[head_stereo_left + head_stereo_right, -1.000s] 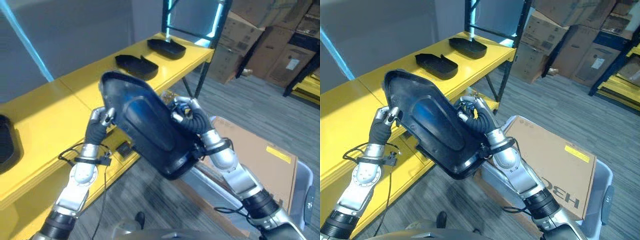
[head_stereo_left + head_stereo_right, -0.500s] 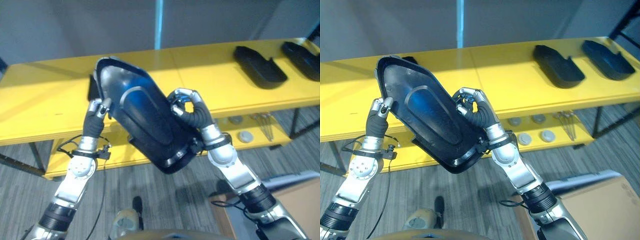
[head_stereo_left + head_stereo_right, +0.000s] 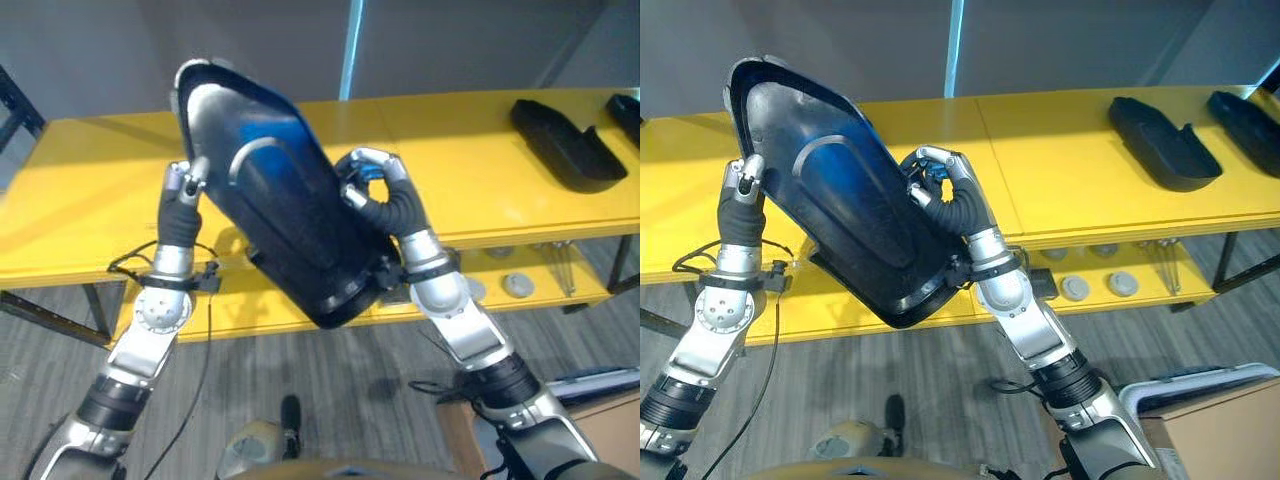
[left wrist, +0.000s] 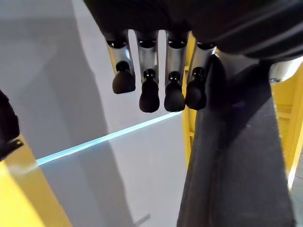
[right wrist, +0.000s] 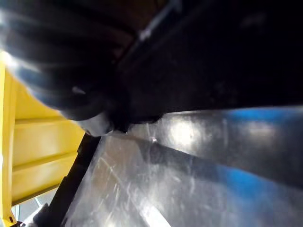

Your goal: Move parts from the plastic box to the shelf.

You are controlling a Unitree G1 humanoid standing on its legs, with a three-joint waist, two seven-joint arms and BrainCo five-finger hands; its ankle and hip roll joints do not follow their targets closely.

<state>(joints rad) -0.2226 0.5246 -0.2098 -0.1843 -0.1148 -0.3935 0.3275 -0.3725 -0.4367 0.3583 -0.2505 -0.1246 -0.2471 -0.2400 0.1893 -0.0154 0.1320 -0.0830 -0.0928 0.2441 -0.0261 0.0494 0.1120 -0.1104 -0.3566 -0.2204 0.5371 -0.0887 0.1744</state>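
While the big black part (image 3: 290, 215) looks rigid, light, slick, left hand (image 3: 182, 195) fingers (image 4: 149, 90) straight brace its 9 o'clock edge; right hand (image 3: 380, 195) curls round its 3 o'clock edge above the shelf (image 3: 480, 170).

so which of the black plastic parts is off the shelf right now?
The large black plastic shell part, held tilted above the yellow shelf between the left hand and right hand. The smaller black tray-shaped parts lie flat on the shelf top.

Both arms raised, left hand (image 3: 183, 195) straight-fingered, right hand (image 3: 380, 195) curled.
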